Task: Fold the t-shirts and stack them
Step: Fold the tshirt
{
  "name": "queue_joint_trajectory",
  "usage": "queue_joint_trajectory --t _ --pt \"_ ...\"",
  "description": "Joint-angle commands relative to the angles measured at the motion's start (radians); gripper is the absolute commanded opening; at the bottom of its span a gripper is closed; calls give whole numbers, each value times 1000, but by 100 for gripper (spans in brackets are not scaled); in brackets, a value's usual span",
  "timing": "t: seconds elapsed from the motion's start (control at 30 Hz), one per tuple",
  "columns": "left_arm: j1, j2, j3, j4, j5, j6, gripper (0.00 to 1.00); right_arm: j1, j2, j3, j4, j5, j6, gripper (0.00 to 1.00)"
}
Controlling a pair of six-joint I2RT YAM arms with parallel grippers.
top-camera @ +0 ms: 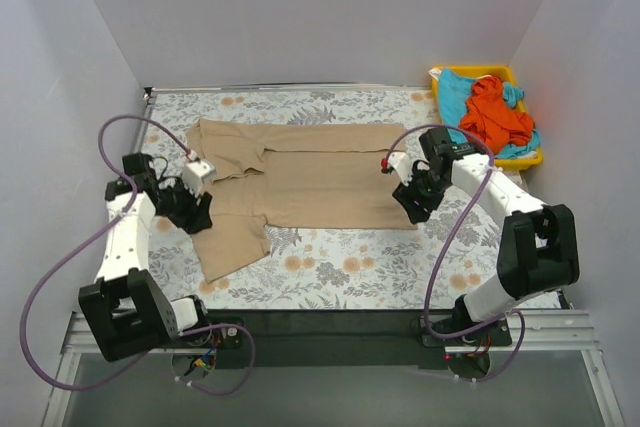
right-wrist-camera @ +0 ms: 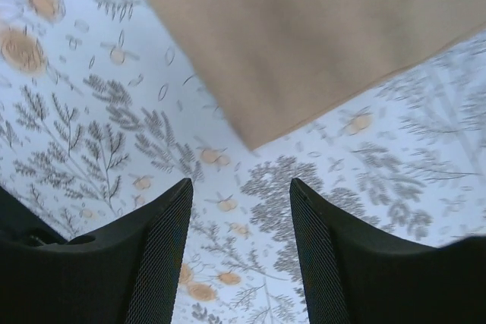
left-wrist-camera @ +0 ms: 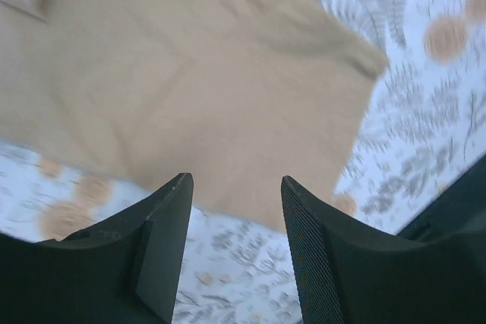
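Observation:
The tan-beige t-shirt lies partly folded on the flowered tablecloth, one sleeve reaching toward the near left. My left gripper is open and empty, hovering at the sleeve's left edge; the sleeve fills the left wrist view beyond the fingers. My right gripper is open and empty just off the shirt's near right corner. The orange-red t-shirt lies crumpled on the turquoise-blue t-shirt in the yellow tray at the far right.
The flowered tablecloth covers the table. White walls close in the back and both sides. A dark rail runs along the near edge between the arm bases. Purple cables loop beside each arm.

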Motion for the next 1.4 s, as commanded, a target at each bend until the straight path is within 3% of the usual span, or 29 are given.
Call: queue_joint_trajectory --t 0.0,0.13,0.27,0.63,0.97,1.03,1.07,1.17,1.2,1.3,1.37 --pt "2 -144 -153 -147 -73 294 47 24 -76 -97 -19 66 -61 52" --pt "-11 -253 -365 -80 -185 367 48 51 -100 -160 64 103 -48 55" --pt "-34 -276 -451 -17 -264 376 50 94 -85 -182 104 132 -16 55" --pt "-53 -266 -502 52 -293 378 52 171 -7 -234 219 237 13 55" --pt "-175 -232 -586 150 -346 336 51 197 49 -271 276 299 33 35" --pt "-184 -223 -599 173 -363 327 46 199 58 -277 282 310 34 30" --pt "-185 -212 -602 173 -360 315 36 199 59 -278 286 321 36 25" --pt "-185 -209 -579 138 -342 301 19 199 61 -286 292 335 34 15" --pt "-185 -226 -568 124 -331 295 9 199 58 -287 297 339 34 12" --pt "-185 -278 -547 78 -304 279 0 197 50 -284 302 364 31 1" --pt "-184 -296 -533 75 -293 255 0 199 50 -281 305 372 25 1"
